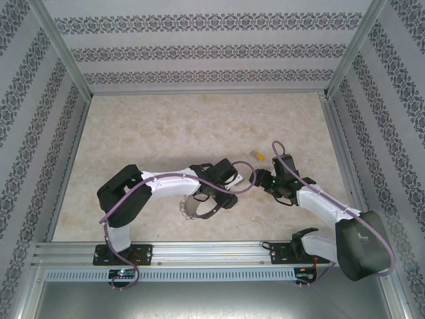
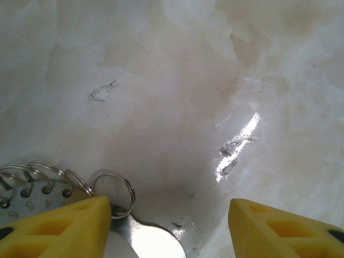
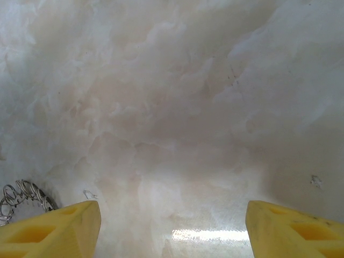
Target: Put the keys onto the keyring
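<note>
Surface: pale marbled table (image 1: 166, 126), enclosed by patterned walls (image 1: 199, 50) and an aluminium frame (image 1: 63, 50). The keyring (image 1: 191, 207) lies toward the near edge. The key (image 1: 257, 155) lies apart, at the ring's 2 o'clock. The left arm bends across to the ring. The left gripper (image 2: 169, 215) has its jaws spread, ring loops beside one finger, nothing clamped. The right gripper (image 3: 173, 215) sits low, jaws spread over the table, the key at its 12 o'clock.

Left hand (image 2: 167, 215), right hand (image 3: 173, 215), both agape

Pale marbled tabletop (image 2: 177, 80) spread ahead of the left jaws, bright glare streak (image 2: 239, 145) lay just beyond their gap, patterned walls (image 1: 199, 50) stood far beyond both jaws, aluminium rail (image 1: 199, 251) ran behind them.
</note>
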You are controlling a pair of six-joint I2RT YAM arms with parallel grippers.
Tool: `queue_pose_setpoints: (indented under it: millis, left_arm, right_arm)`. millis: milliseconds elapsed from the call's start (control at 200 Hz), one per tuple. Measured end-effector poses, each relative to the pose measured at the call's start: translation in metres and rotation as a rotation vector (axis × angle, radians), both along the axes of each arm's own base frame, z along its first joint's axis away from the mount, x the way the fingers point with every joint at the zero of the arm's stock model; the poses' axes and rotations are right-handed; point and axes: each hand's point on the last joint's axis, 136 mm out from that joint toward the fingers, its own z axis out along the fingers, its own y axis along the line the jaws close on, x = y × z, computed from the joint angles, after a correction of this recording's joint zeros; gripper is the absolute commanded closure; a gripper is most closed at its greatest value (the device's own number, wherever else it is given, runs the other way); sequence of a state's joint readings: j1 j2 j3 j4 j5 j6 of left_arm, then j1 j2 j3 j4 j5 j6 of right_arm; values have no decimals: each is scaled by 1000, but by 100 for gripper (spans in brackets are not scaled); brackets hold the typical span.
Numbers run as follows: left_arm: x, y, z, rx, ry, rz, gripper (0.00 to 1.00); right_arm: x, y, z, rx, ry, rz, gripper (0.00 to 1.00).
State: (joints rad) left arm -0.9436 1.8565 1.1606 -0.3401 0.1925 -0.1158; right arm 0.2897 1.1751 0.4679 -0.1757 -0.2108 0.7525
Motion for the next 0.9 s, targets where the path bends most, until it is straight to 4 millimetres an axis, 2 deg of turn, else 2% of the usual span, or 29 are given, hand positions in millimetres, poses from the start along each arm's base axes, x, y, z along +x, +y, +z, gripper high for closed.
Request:
queue_pose_setpoints:
  millis: [570,899]
  left_arm:
    - [11,0,-3,23,-45,15,43]
    - [20,-11,19,27,-98,-9,50]
  right_arm:
    - [-1,1,-2,-3,5,13,28]
    - [-2,1,-4,-7,10,19,29]
